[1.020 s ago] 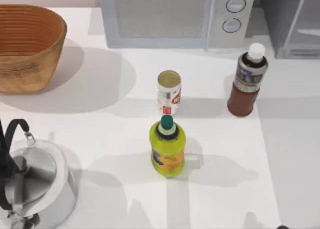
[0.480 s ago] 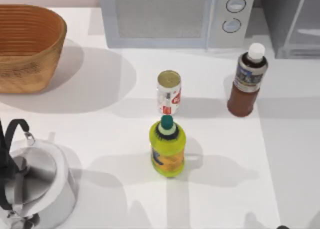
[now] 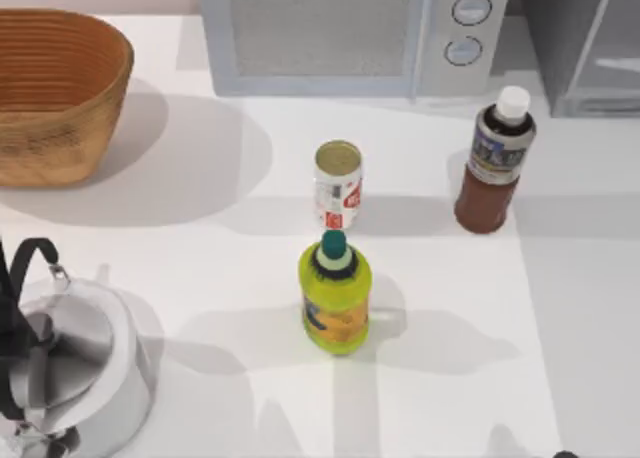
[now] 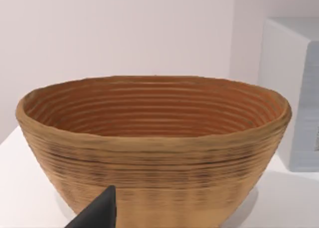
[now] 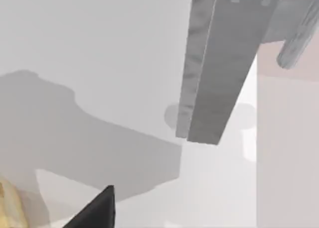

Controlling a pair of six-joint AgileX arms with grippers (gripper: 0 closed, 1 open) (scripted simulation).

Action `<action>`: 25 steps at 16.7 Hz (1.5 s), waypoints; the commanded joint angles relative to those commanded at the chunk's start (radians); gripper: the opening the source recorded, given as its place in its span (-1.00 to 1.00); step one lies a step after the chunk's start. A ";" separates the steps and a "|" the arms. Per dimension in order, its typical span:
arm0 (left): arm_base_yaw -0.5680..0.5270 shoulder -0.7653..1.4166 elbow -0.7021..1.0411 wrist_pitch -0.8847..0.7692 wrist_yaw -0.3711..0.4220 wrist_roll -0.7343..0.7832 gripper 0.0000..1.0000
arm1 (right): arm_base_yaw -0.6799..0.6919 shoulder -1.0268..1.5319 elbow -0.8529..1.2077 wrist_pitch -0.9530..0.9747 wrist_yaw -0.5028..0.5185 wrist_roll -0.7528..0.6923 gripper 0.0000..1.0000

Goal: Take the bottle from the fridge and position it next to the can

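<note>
The slim reddish-brown bottle [image 3: 494, 163], white-capped, stands upright on the table in front of the grey fridge [image 3: 585, 48] at the back right. Left of it, a clear gap away, stands the small white and red can [image 3: 338, 183] at the table's middle. No gripper touches either of them. A dark tip of my left gripper [image 4: 97, 215] shows in the left wrist view, facing the wicker basket. In the right wrist view, a dark tip of my right gripper [image 5: 94, 210] hangs above the white table, with the fridge's grey door [image 5: 214, 63] seen edge-on ahead.
A fat yellow-green bottle [image 3: 335, 296] with a teal cap stands just in front of the can. The white microwave [image 3: 350, 33] lines the back. A wicker basket [image 3: 55, 93] sits at the back left and a metal kettle [image 3: 75, 373] at the front left.
The bottle, the can and the other things have not moved. Only faint shadows near the table's front right edge have shifted a little.
</note>
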State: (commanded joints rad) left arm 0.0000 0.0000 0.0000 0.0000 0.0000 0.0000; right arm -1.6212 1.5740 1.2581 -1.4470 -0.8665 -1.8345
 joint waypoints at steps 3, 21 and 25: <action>0.000 0.000 0.000 0.000 0.000 0.000 1.00 | -0.134 0.162 0.046 -0.011 -0.058 -0.133 1.00; 0.000 0.000 0.000 0.000 0.000 0.000 1.00 | 0.105 0.256 0.055 0.370 -0.024 0.279 1.00; 0.000 0.000 0.000 0.000 0.000 0.000 1.00 | 0.327 0.260 0.049 0.674 0.029 0.671 1.00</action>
State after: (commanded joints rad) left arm 0.0000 0.0000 0.0000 0.0000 0.0000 0.0000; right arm -1.2940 1.8337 1.3074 -0.7729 -0.8372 -1.1631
